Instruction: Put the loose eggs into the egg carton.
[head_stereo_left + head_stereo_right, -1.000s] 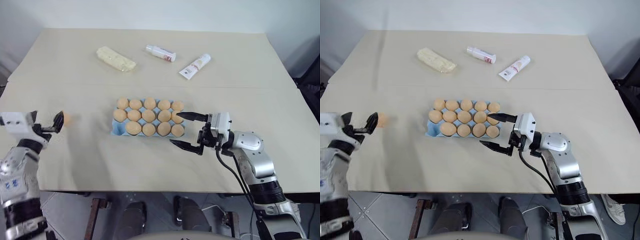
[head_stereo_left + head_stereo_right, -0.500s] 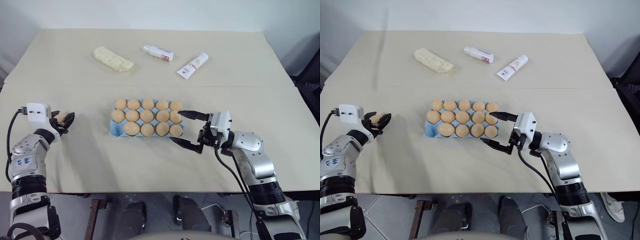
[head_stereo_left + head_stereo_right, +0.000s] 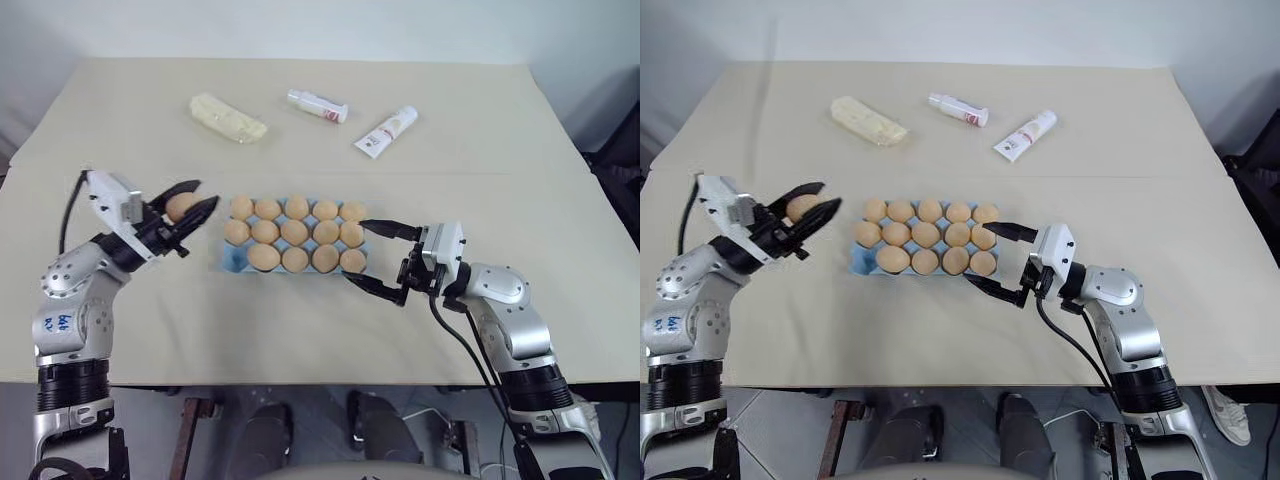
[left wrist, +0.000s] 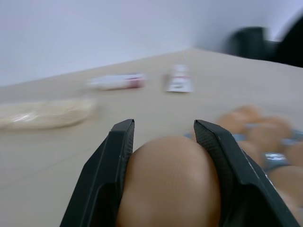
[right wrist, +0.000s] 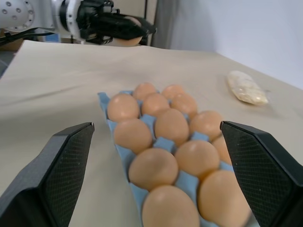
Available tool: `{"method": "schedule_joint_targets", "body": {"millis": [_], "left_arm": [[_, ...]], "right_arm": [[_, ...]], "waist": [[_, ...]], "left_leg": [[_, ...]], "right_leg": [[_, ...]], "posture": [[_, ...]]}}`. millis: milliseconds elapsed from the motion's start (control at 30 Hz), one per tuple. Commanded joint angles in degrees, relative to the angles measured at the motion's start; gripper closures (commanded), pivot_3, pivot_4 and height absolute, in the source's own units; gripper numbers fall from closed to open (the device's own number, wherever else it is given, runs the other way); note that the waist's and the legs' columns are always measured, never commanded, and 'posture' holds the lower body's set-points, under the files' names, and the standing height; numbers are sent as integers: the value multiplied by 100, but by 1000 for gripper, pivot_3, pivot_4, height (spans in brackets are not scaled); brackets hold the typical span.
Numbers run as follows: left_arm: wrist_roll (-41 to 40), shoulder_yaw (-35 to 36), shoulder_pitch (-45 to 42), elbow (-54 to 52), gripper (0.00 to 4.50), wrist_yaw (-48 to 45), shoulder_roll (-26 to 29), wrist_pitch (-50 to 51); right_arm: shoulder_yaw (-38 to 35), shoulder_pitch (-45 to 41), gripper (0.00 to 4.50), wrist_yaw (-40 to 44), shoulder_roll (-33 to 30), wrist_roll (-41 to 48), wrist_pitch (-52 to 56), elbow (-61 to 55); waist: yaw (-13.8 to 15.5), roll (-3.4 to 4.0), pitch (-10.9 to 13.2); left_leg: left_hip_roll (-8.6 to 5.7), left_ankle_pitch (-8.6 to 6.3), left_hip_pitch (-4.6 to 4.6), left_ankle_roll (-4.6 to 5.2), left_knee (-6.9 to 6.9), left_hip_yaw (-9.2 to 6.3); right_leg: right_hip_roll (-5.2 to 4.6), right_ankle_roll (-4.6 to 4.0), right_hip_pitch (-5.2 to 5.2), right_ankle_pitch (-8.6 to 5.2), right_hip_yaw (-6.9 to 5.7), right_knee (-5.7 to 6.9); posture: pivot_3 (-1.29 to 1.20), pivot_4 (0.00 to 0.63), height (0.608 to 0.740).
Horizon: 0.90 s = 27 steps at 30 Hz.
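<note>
Item 1: loose egg (image 3: 181,205). Tan-orange, held clear of the table between the two fingers of the left gripper (image 3: 190,213), which is closed on its sides. It sits just beside the carton's left end, not yet over any cup.

Item 2: egg carton (image 3: 231,261). Light blue, lidless, mid-table. Fourteen cups hold eggs; the one open cup is at the near-left corner, closest to the carried egg.

Item 3: right gripper (image 3: 372,256). Jaws spread wide, holding nothing, straddling the carton's right end. Whether a fingertip touches the carton wall you cannot tell.

Handling note, as a judgement: you are carrying the last egg to the last cup. Bring it over the near-left cup, lower until the egg seats, and only then open. Keep the lower finger off the neighbouring eggs, and hold the right gripper where it is so the tray does not slide.

Item 4: surroundings. A pale yellow packet (image 3: 230,118) and two tubes (image 3: 385,131) lie well apart at the far side.

Not legible: in the left wrist view the egg hides the cup beneath it and the background is blurred. The bottom of the empty cup is shadowed.
</note>
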Motion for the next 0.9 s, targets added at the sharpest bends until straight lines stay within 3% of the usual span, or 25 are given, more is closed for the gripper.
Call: {"method": "schedule_joint_targets", "body": {"millis": [33, 133, 433, 700, 900], "left_arm": [[223, -331, 8, -25, 2686, -274, 21, -140], [315, -382, 23, 172, 2686, -316, -5, -274], [340, -258, 330, 261, 37, -488, 148, -468], [321, 458, 802, 220, 37, -483, 680, -598], [424, 1059, 2025, 132, 37, -1132, 1413, -1044]], "right_arm": [[-135, 40, 0, -109, -32, 26, -89, -270], [-142, 86, 0, -182, -36, 23, -80, -335], [-155, 226, 0, -346, -61, 27, -54, -490], [-234, 388, 0, -239, -268, 107, 16, -565], [-502, 577, 0, 49, -743, 239, 61, -460]], "waist": [[-20, 0, 0], [-13, 0, 0], [-8, 0, 0], [-16, 0, 0], [-9, 6, 4]], "left_leg": [[1, 0, 0, -1, 0, 1], [3, 1, 3, -1, 0, 3], [1, 0, 2, 3, 0, 2], [3, -1, 3, 4, 0, 2], [8, -7, 4, 7, -17, 8]], "right_leg": [[2, 0, 0, 0, 1, 1], [5, 0, -2, 0, 3, 6], [0, 0, -1, 0, 5, 0], [0, -2, -1, -1, 7, 3], [-5, -11, -2, -6, 8, -17]], "posture": [[0, 150, 740], [0, 150, 740], [0, 150, 740], [0, 150, 740], [0, 150, 740]]}}
